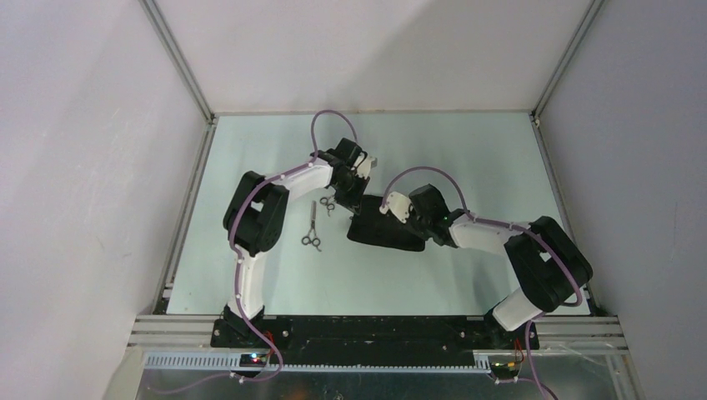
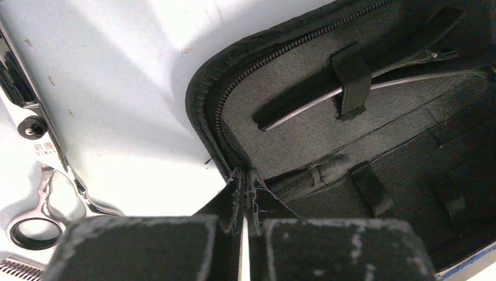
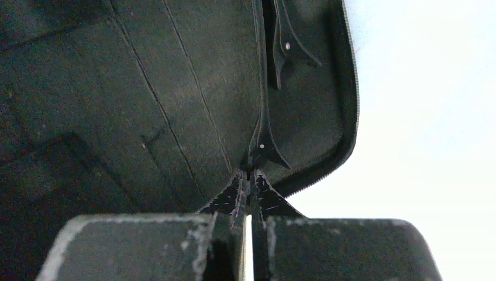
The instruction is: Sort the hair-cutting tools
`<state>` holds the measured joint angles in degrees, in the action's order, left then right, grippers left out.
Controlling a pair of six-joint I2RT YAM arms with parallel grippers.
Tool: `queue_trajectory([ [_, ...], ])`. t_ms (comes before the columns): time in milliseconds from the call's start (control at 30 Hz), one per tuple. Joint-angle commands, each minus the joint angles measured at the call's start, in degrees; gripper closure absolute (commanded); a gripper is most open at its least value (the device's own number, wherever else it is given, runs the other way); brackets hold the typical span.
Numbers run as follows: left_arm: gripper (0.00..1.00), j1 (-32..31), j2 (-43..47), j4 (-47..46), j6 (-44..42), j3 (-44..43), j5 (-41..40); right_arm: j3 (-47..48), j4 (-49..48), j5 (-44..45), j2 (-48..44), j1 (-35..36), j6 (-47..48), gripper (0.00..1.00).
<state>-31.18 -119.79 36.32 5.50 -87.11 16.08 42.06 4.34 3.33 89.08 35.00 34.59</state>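
The black pouch point(image 1: 392, 237) lies open in the middle of the table. My left gripper point(image 1: 355, 197) point(image 2: 245, 182) is shut, its tips pinching the pouch's zipped rim point(image 2: 205, 99). A long thin tool point(image 2: 304, 105) is tucked under an elastic loop inside. My right gripper point(image 1: 386, 218) point(image 3: 251, 182) is shut on the tail of a black hair clip point(image 3: 261, 137) that lies along the pouch lining. A second clip point(image 3: 281, 47) lies beyond it. Two silver scissors point(image 1: 312, 227) point(image 1: 328, 202) rest left of the pouch; one ring handle point(image 2: 35, 231) shows by my left fingers.
Grey walls and metal rails point(image 1: 188, 208) close in the pale table on three sides. Bare table surface point(image 1: 467, 158) stretches behind and to the right of the pouch. A toothed metal edge point(image 2: 17, 269) shows at the left wrist view's bottom corner.
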Motion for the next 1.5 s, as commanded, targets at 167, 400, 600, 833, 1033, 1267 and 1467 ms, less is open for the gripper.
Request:
queue_trajectory([
  [167,1.00,-1.36,1.66,0.62,-3.61,1.76,-2.31,2.01,-5.73,-6.82,4.52,-1.43,10.17,1.00],
  [400,1.00,-2.05,2.55,-0.08,-4.69,2.56,-1.71,3.31,-6.64,-10.12,5.56,-1.73,16.17,1.00],
  [600,1.00,-2.29,2.87,-0.57,-4.62,2.89,-1.53,4.95,-5.27,-12.07,8.08,-1.07,18.02,0.99],
  [833,1.00,-2.41,3.17,-0.86,-4.66,3.19,-1.79,5.12,-4.86,-13.25,9.48,-0.64,17.89,0.97],
  [1033,1.00,-2.69,3.63,-0.96,-4.56,3.45,-2.26,5.00,-1.05,-14.78,7.50,0.14,15.93,0.86],
  [1267,1.00,-3.04,3.68,-1.26,-4.14,3.52,-2.52,4.94,2.05,-14.19,2.54,-0.44,11.72,0.63],
  [1467,1.00,-3.23,3.72,-1.33,-3.71,3.39,-2.50,3.07,0.64,-13.95,-9.33,-4.48,2.07,0.56],
])
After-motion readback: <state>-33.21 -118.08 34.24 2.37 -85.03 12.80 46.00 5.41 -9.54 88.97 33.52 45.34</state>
